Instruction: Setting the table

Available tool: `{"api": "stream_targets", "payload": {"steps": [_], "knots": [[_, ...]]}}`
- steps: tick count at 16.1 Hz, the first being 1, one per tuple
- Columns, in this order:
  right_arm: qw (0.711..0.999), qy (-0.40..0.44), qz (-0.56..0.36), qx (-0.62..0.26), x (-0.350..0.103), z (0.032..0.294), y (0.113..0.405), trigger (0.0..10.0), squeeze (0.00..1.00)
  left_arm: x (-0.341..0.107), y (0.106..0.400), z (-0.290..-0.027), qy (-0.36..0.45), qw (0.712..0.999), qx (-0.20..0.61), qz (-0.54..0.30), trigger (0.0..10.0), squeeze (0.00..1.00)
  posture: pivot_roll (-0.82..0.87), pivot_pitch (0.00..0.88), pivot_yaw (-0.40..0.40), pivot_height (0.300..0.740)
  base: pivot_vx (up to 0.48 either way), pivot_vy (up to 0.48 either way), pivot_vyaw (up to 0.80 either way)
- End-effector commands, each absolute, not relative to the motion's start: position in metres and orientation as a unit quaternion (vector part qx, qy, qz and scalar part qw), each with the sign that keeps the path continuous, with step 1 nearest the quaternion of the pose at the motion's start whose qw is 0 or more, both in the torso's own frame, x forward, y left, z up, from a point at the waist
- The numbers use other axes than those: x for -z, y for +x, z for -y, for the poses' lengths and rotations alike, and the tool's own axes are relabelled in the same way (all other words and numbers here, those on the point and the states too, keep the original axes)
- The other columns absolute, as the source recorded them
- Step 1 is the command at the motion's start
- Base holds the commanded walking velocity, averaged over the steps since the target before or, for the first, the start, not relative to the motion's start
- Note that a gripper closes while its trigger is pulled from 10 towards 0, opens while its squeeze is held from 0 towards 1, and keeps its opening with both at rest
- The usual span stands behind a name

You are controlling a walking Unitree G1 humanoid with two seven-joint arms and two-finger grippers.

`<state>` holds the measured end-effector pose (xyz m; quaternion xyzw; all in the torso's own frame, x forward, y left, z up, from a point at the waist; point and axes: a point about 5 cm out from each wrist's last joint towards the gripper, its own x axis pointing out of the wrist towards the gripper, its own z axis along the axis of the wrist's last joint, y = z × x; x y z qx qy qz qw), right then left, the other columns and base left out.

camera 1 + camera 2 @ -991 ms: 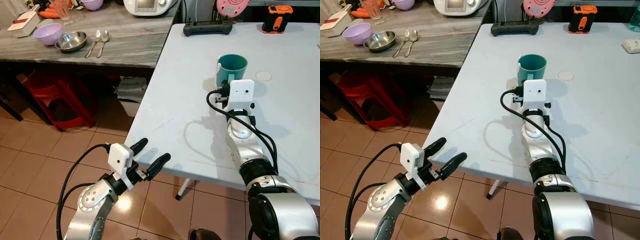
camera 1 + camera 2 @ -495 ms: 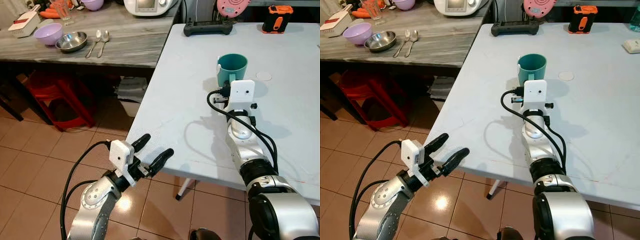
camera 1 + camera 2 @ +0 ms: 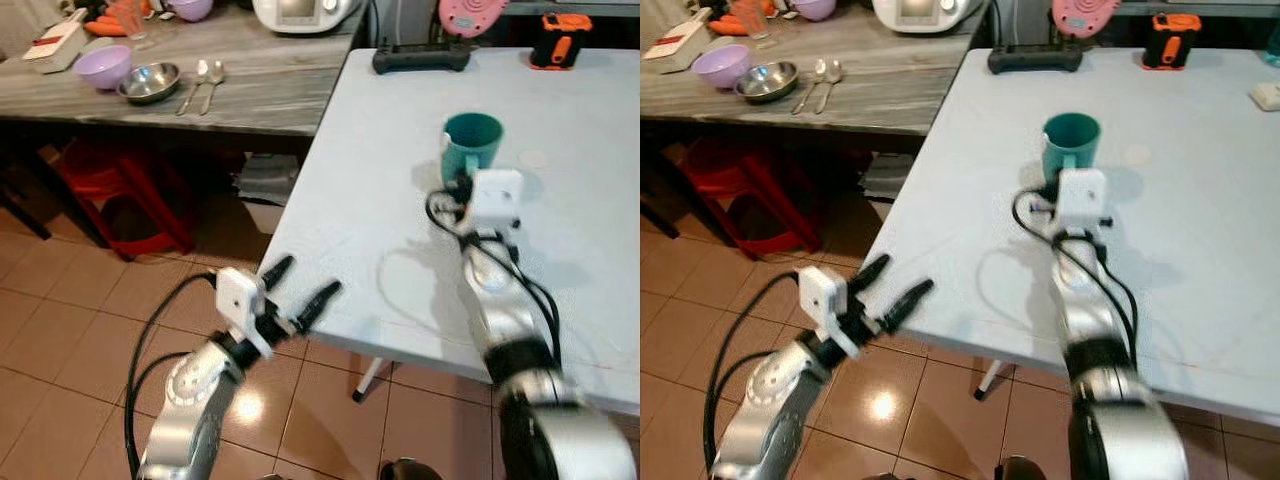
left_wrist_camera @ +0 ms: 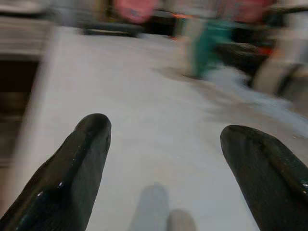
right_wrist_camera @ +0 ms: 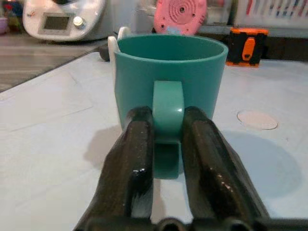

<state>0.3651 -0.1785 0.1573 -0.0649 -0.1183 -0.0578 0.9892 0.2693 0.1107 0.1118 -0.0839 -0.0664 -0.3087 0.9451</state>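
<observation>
Your right gripper (image 5: 167,126) stays clamped on the teal mug's (image 5: 169,72) handle; your left gripper (image 3: 297,290), spread wide, has risen toward the table (image 3: 380,200) edge.

No legible text or labels, perhaps owing to blur

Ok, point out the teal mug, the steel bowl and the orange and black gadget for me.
teal mug (image 5: 168,67), right wrist view, front wall above the handle.
steel bowl (image 3: 150,82), left eye view, inside of the bowl.
orange and black gadget (image 3: 1165,51), right eye view, its front face.
</observation>
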Motion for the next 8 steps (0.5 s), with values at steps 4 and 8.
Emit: {"api": "stream_targets", "payload": {"steps": [4,8], "knots": [[0.991,-0.071,0.099,0.063,-0.143,0.178,0.337,10.0,0.0,-0.091,0.29,-0.144,-0.077,0.987,0.141,0.004,10.0,0.0,-0.09,0.043,0.111,0.74,0.0,0.0,0.0],[0.989,-0.046,0.137,0.016,-0.145,0.175,0.301,10.0,0.0,-0.09,0.302,-0.146,-0.069,0.99,0.122,0.008,10.0,0.0,-0.12,0.007,0.121,0.74,0.0,0.0,0.0]]}}
